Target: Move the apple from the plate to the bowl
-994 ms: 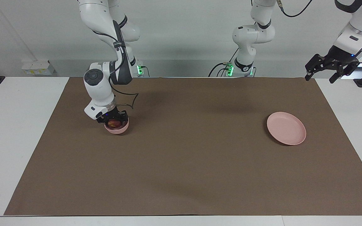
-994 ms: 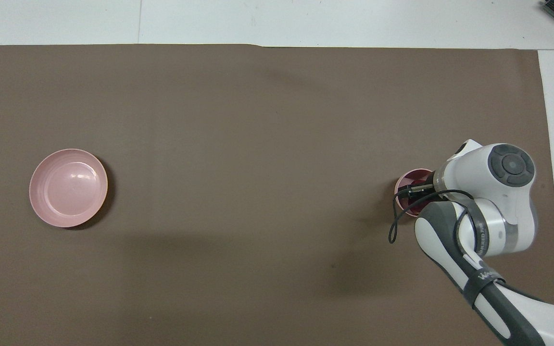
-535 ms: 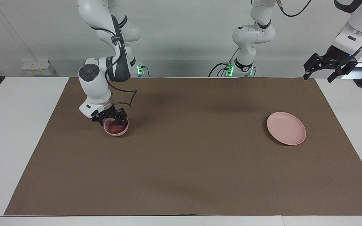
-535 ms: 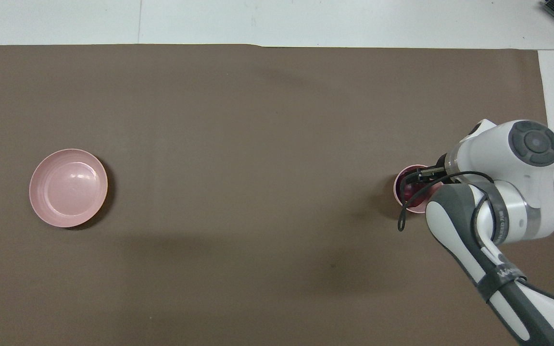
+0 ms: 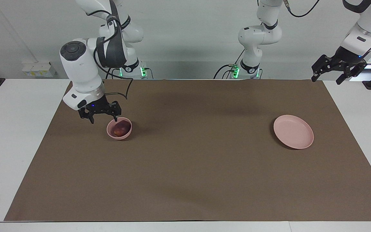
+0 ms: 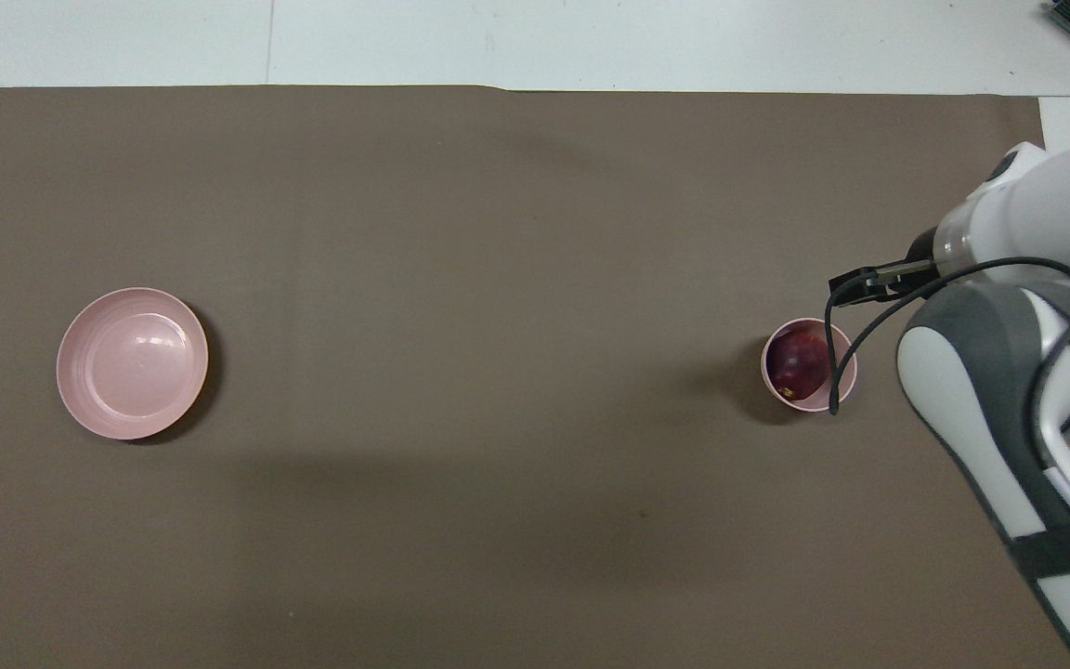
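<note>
Writing: white lettering on the dark band of the right arm's forearm in the overhead view, cut off at the frame edge, not legible as a word. No labels on the dishes or fruit.

Materials and shapes: table [image 5: 8, 135] white and smooth, covered over most of its top by a matte brown mat [image 5: 192, 167] with a faint crease line. Bowl [image 5: 119, 129] small, deep, round, pale pink, smooth matte surface; it stands on the mat toward the right arm's end of the table, about halfway across the table's depth. Apple [image 5: 121, 128] dark red, round, glossy, with a small yellowish fleck; it lies inside the bowl and fills most of it. Plate [image 5: 293, 131] flat, round, pale pink, shallow rim, faint concentric rings in its well; it carries nothing and sits on the mat toward the left arm's end, well apart from the bowl.

Right gripper [image 5: 102, 113]: black, fingers spread wide, holding nothing. It hangs above the mat just beside the bowl, toward the right arm's end; one fingertip points down near the bowl's rim, clear of the apple.

Left gripper [image 5: 338, 71]: black, fingers spread, nothing held, raised over the mat's side at the left arm's end, about midway along it; this arm waits
</note>
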Robot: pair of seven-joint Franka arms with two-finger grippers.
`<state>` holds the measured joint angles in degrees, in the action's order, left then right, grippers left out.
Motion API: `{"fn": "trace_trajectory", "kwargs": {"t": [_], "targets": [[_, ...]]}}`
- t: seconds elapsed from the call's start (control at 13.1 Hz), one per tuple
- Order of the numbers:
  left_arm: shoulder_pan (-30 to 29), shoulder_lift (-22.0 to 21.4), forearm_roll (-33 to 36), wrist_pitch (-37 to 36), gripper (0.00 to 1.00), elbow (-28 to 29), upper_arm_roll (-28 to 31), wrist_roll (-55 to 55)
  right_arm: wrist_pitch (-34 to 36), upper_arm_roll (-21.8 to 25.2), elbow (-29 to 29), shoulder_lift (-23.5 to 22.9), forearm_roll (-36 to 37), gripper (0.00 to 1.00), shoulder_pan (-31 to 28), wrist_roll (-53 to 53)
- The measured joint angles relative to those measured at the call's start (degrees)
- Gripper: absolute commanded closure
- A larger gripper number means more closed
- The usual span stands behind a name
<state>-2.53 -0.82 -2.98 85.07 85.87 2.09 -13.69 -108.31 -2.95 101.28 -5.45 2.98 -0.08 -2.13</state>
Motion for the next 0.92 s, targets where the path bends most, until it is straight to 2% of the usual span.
{"fn": "trace_trajectory", "kwargs": {"t": [0.46,0.92], "targets": [[0.02,0.0,0.0,0.0,0.0,0.0,-0.19,0.0,17.33,0.5,-12.37,1.85,-2.75,0.0,-1.78,4.71],[0.25,-0.02,0.0,-0.18,0.0,0.02,-0.64,0.0,18.69,0.39,-13.62,3.24,-2.75,0.0,-1.73,5.08]]}}
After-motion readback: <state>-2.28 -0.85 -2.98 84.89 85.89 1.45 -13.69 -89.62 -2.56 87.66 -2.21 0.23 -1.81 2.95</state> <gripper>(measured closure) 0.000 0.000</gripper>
